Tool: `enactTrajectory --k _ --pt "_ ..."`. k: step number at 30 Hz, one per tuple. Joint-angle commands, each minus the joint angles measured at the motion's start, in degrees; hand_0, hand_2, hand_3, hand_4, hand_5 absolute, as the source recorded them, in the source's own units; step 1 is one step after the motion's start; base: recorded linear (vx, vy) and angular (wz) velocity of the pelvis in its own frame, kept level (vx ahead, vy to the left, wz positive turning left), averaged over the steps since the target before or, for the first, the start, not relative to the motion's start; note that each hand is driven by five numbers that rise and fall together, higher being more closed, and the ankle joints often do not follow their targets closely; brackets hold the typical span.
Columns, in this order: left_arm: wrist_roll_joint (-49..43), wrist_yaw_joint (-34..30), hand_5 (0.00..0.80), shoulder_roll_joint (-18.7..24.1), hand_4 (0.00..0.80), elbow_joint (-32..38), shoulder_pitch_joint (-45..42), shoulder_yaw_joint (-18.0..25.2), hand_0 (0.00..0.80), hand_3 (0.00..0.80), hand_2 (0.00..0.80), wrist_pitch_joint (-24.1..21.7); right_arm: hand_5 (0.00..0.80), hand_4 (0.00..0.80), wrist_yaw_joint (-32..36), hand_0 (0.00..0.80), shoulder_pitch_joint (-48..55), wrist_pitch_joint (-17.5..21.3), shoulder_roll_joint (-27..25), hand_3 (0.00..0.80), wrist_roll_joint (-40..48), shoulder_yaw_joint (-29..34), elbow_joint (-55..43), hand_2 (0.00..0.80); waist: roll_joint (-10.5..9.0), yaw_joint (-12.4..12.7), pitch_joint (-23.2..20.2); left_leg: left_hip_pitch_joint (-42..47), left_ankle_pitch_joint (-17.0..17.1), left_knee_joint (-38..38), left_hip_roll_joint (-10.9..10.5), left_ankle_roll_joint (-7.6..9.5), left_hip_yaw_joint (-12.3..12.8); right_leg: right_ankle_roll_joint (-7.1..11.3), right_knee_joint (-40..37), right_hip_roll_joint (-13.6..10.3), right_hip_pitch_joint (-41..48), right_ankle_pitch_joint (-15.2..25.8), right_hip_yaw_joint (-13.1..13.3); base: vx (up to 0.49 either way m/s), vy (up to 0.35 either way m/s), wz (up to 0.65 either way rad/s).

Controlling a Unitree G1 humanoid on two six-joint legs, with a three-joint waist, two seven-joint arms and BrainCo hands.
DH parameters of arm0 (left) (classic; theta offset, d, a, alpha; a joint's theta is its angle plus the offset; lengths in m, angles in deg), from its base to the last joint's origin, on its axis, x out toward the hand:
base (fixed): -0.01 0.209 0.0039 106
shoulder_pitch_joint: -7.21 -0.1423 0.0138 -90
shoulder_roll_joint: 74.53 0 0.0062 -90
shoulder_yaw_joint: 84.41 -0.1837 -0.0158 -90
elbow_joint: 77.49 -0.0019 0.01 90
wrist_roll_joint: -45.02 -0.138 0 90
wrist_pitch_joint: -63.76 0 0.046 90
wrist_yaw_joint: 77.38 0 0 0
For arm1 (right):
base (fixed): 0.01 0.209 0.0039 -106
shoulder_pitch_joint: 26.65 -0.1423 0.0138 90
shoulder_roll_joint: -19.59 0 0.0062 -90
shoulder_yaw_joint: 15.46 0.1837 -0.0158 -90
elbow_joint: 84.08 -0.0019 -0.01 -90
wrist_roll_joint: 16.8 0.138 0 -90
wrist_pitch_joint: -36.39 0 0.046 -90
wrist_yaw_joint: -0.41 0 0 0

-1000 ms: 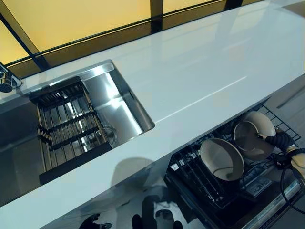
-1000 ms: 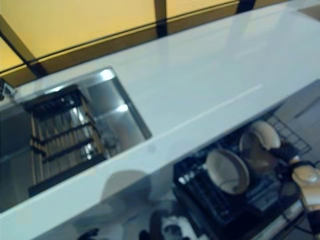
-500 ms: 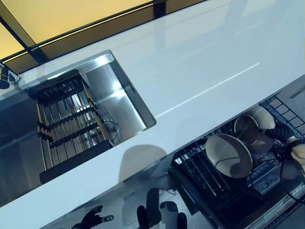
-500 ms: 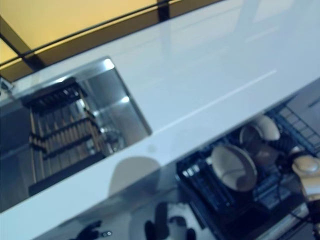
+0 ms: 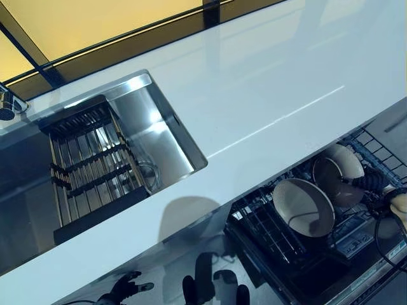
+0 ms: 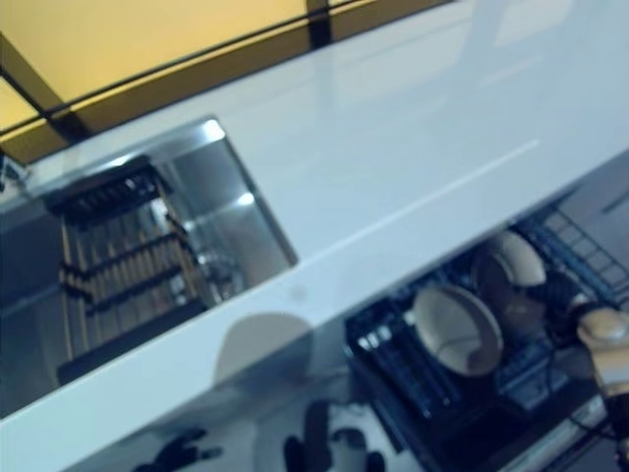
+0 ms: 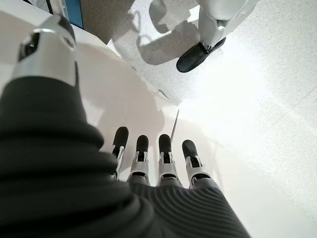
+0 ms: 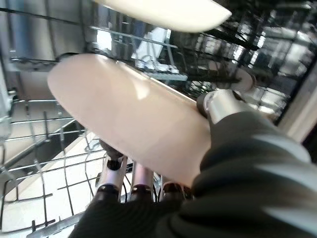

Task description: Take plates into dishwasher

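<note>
**A:** What dominates the scene?

**B:** A long white worktop [image 5: 254, 95] runs across the kitchen, with a steel sink [image 5: 159, 133] let into it and a dark slatted rack [image 5: 89, 165] sitting in the basin, no plates left on it. Below the worktop's edge, a dishwasher's lower basket [image 5: 267, 235] stands pulled out, presumably so the robot can reach its tines from above.

**A:** And the plates?

**B:** Two pale plates are in the basket. The first plate [image 5: 304, 208] stands on edge between the tines, apart from the second. The second plate [image 5: 340, 173] is tilted just behind it, toward the far end of the basket, with the right hand [image 5: 374, 183] on its rim.

**A:** How is that hand holding it?

**B:** In the right wrist view the plate [image 8: 133, 114] lies across the hand, fingers [image 8: 111, 171] under its back face and the thumb [image 8: 220, 104] pressed on the front edge: a pinch on the rim, which looks suited to steering the plate upright into a slot. Whether it is already seated in the tines, I cannot tell.

**A:** The other hand?

**B:** The left hand [image 7: 153, 158] hangs low near the floor, idle, fingers straight and spread, holding nothing
</note>
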Motion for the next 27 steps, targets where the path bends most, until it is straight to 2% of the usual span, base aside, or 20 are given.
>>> enactTrajectory --k 1,6,12,19,27 --pt "1.3 0.1 0.000 -0.8 0.000 -0.7 2.6 0.9 0.000 0.000 0.000 -1.3 0.800 0.800 4.9 0.800 -0.3 1.8 -1.5 0.800 -4.8 -6.5 0.7 0.800 -1.93 0.4 -1.0 1.0 -3.3 0.4 -0.6 -2.12 -0.5 3.09 0.6 -0.9 -5.0 6.2 -0.8 0.000 0.000 0.00" --pt "1.1 -0.1 0.000 -0.6 0.000 -0.6 2.7 1.1 0.000 0.000 0.000 -1.2 0.800 0.800 6.6 0.800 -0.7 3.1 -1.7 0.800 -10.2 -9.6 1.5 0.800 -1.97 0.7 -1.1 1.1 -3.4 0.4 -0.8 -2.06 -0.7 3.16 0.5 -1.0 -4.7 6.3 -0.8 0.000 0.000 0.00" --pt "0.6 0.0 0.000 -0.3 0.000 0.3 2.8 1.1 0.000 0.000 0.000 -0.5 0.800 0.800 4.0 0.800 -1.6 10.3 -4.2 0.800 -26.7 -14.7 0.8 0.800 -2.42 1.2 -0.9 1.0 -3.2 0.4 -0.8 -1.85 -1.0 3.42 0.5 -0.9 -4.7 6.6 -0.7 0.000 0.000 0.00" --pt "0.2 0.1 0.000 0.2 0.000 0.9 3.2 1.4 0.000 0.000 0.000 0.1 0.800 0.800 2.0 0.800 -1.4 8.8 -4.7 0.800 -28.4 -16.6 -1.0 0.800 -2.91 1.3 -0.7 0.8 -3.2 0.3 -0.8 -1.62 -1.4 3.66 0.4 -0.7 -4.8 6.7 -0.4 -0.004 -0.021 0.04" --pt "0.5 0.1 0.000 0.1 0.000 1.4 4.0 0.8 0.000 0.000 0.000 0.7 0.800 0.800 -0.5 0.800 -3.0 6.7 -4.1 0.800 -31.4 -18.7 2.0 0.800 -2.24 1.8 0.0 0.2 -3.1 0.5 -0.9 -1.57 -1.8 3.69 0.5 -0.9 -5.2 6.8 -0.4 0.000 0.000 0.00"
